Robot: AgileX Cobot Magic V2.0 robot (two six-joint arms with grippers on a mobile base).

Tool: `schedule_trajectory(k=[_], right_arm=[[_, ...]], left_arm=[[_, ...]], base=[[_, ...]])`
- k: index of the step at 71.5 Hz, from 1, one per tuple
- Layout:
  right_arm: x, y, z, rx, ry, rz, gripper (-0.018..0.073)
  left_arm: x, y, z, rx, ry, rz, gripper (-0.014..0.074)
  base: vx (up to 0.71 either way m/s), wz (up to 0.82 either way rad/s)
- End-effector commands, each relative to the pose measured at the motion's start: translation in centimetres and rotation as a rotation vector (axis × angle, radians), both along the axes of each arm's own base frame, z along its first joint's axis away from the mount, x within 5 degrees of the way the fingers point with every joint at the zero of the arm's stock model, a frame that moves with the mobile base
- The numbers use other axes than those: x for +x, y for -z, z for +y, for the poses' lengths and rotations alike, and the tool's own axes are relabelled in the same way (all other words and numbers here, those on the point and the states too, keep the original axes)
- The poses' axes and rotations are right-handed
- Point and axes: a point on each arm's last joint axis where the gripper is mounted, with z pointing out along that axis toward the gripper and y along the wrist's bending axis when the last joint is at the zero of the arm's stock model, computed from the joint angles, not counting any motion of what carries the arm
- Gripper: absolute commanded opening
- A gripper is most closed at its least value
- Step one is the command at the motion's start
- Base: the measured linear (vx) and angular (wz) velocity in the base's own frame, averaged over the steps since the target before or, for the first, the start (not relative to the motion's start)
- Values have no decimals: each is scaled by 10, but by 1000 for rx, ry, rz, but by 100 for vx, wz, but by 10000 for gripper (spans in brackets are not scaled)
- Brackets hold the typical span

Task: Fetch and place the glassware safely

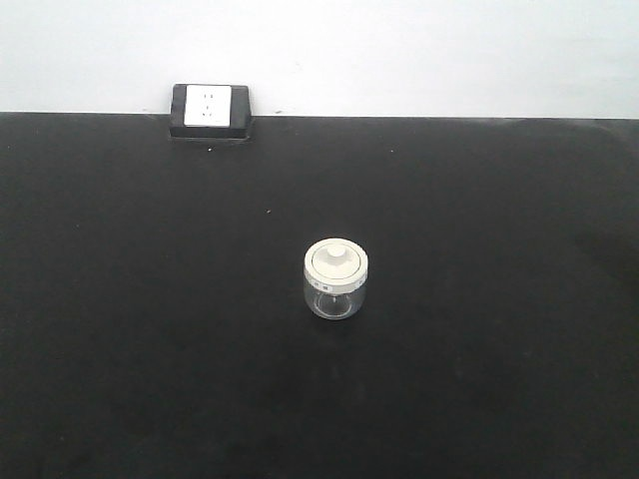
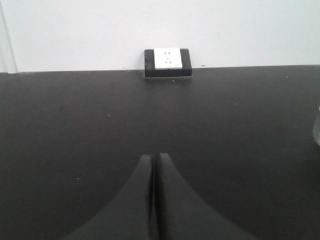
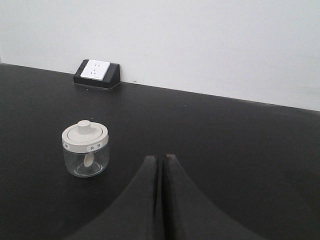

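Observation:
The glassware is a small squat clear jar with a round off-white knobbed lid, standing upright near the middle of the black table. In the right wrist view the glassware stands to the left of my right gripper, apart from it; the jaws are shut with nothing between them. My left gripper is also shut and empty over bare table, and only a sliver of the glassware shows at that view's right edge. Neither gripper appears in the front view.
A black-and-white wall socket box sits at the table's back edge against the white wall; the socket box lies straight ahead of the left gripper and the socket box is far left of the right one.

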Motion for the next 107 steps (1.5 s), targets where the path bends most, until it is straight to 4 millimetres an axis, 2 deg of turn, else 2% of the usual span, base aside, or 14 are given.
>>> schedule_trajectory(k=[1,53,78,90,98,107], right_arm=[[0,-15,-1,3,6,-88,-3],[0,-15,-1,3,9,-94,-3],[2,-12,-12,10,225,-57,-3],[2,-10,-13,2,245,-37,-3],[2,-3,-13,4,246,-59,-3],[2,18,-13,37,246,-110,-3]], left_arm=[[1,2,0,-20,-7,-57,-7],[1,2,0,-20,-7,-57,-7],[1,2,0,-20,-7,-57,-7],[1,2,0,-20,-7,-57,-7],[1,2,0,-20,-7,-57,-7],[1,2,0,-20,-7,-57,-7]], base=[[0,0],[0,0],[0,0],[0,0],[0,0],[0,0]])
